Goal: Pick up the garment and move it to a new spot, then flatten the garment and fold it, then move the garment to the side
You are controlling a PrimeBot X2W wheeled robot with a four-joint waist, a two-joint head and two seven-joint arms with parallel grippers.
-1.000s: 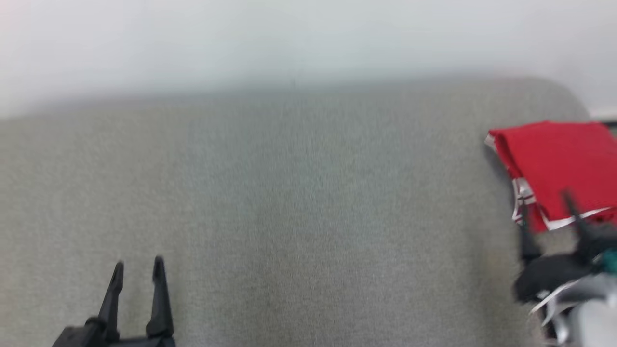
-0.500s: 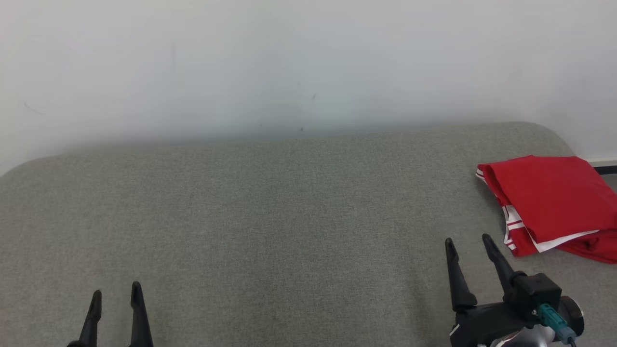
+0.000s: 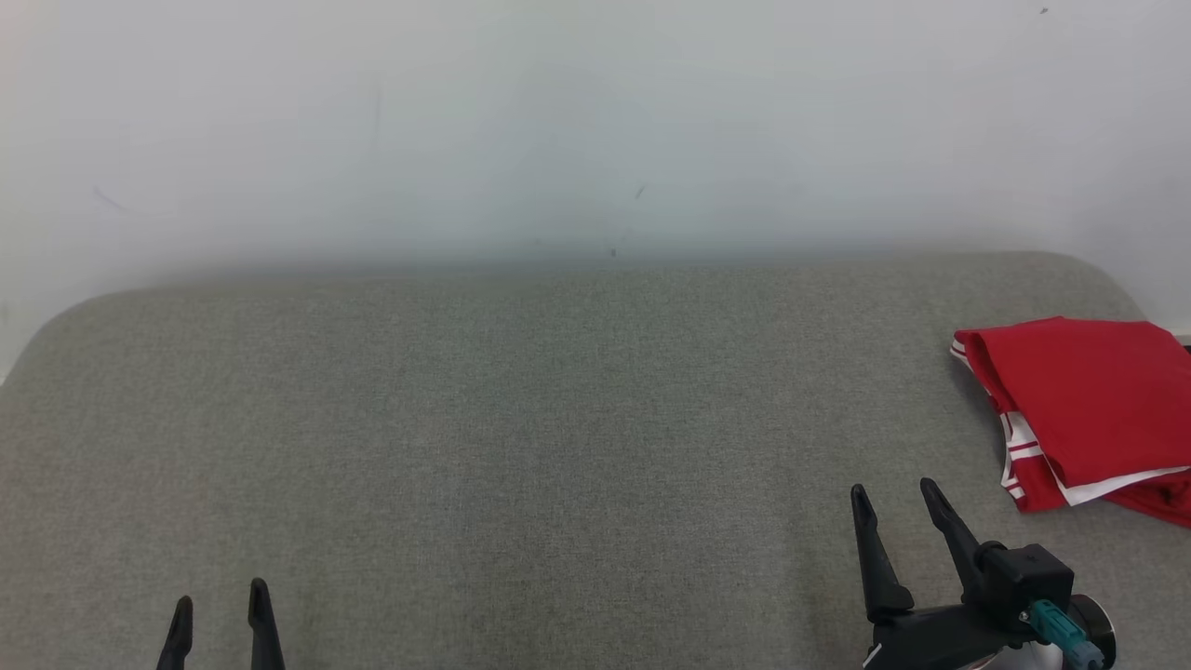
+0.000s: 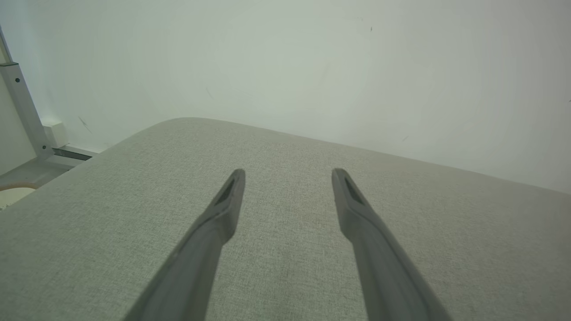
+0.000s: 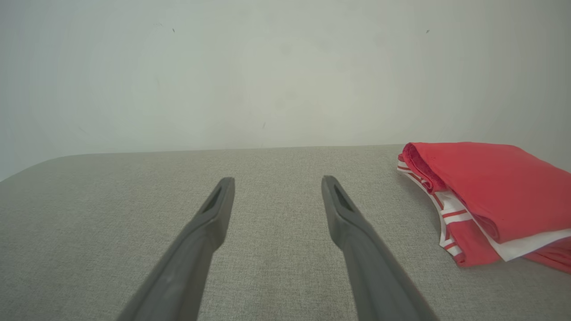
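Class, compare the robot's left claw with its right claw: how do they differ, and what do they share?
The left claw sits far from the garment; the right claw sits near it. The left claw shows fingertips at the head view's bottom edge; the right claw shows its body and teal connector. Both are open and empty.
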